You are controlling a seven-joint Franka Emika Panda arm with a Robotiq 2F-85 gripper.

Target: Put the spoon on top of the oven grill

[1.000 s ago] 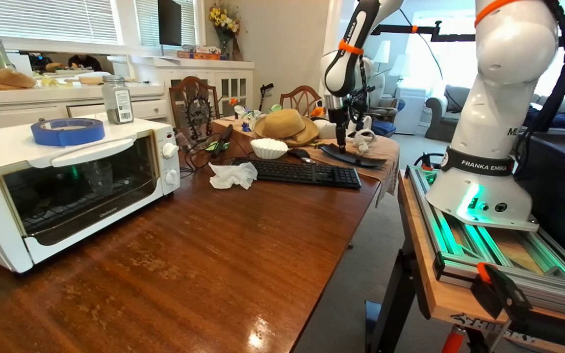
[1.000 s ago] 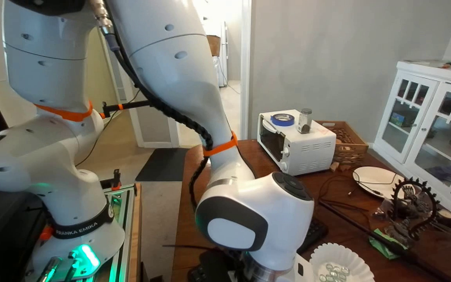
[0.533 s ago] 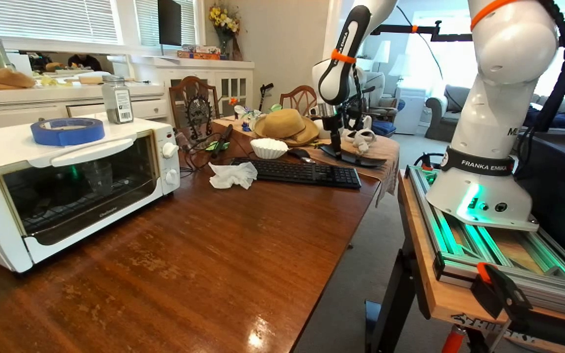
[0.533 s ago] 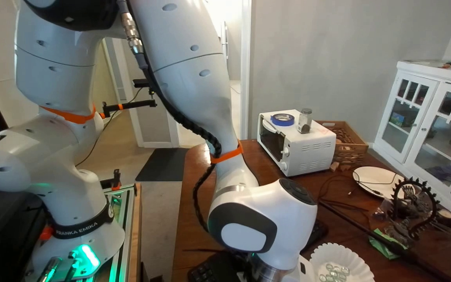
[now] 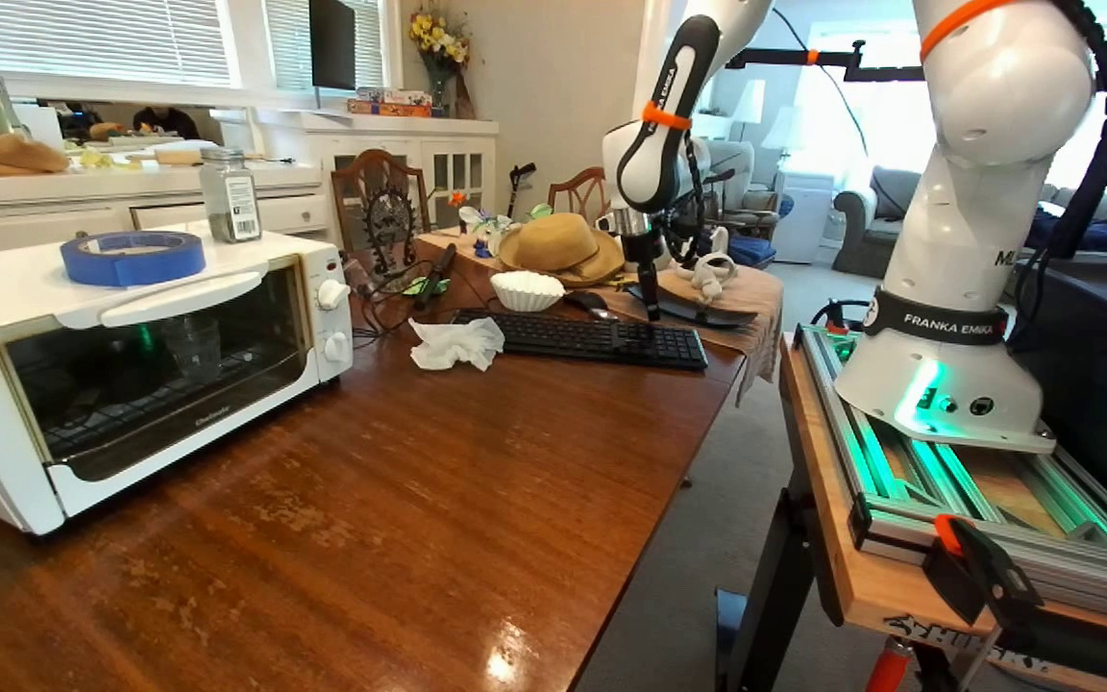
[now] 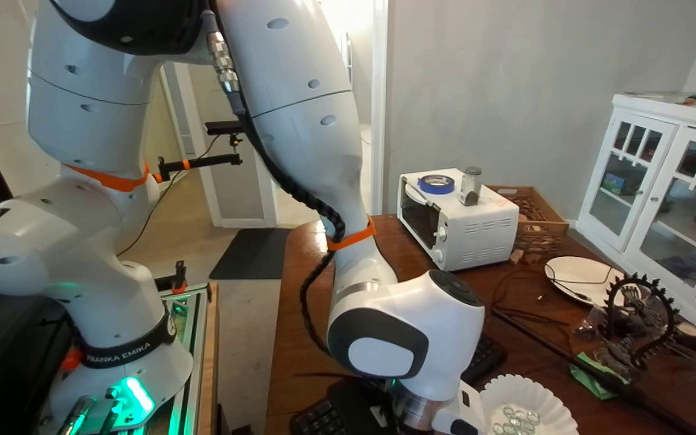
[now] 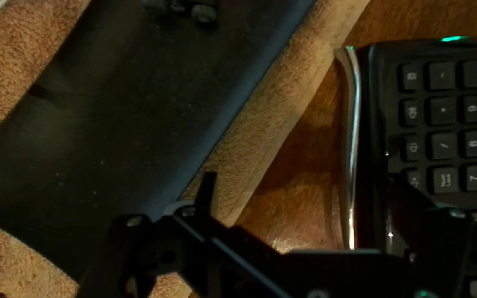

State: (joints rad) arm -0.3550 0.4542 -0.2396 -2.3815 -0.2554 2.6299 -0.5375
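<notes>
In an exterior view the oven (image 5: 111, 384) is standing nearest on the table (image 5: 419, 500), its dark door facing the robot's side and its long axis running from lower left to upper right. On its top, blue tape (image 5: 135, 271) is lying flat and a jar (image 5: 232, 207) is standing upright near it. Farther along, a crumpled tissue (image 5: 457, 343) is lying beside one end of the keyboard (image 5: 602, 341).

Beyond the keyboard, in the wrist view, what looks like the spoon (image 7: 353, 145) is lying on the table, between the keyboard's back edge and the cloth (image 7: 263, 120). Its long axis is running along that edge, up and down in the view; the visible end is pointing up and bending slightly toward the cloth, and the lower end is lying hidden behind the gripper (image 7: 304, 194). I cannot tell which end is carrying the spoon's bowl.

The jaws are standing wide apart and holding nothing; the spoon is showing in the gap between them. The arm (image 5: 651, 168) is slanting down from the upper right in an exterior view, its wrist bent and the jaws pointing down by the keyboard's back edge. Behind them a black panel (image 7: 97, 124) is lying on the cloth, and farther off a hat (image 5: 553, 245) is sitting.
</notes>
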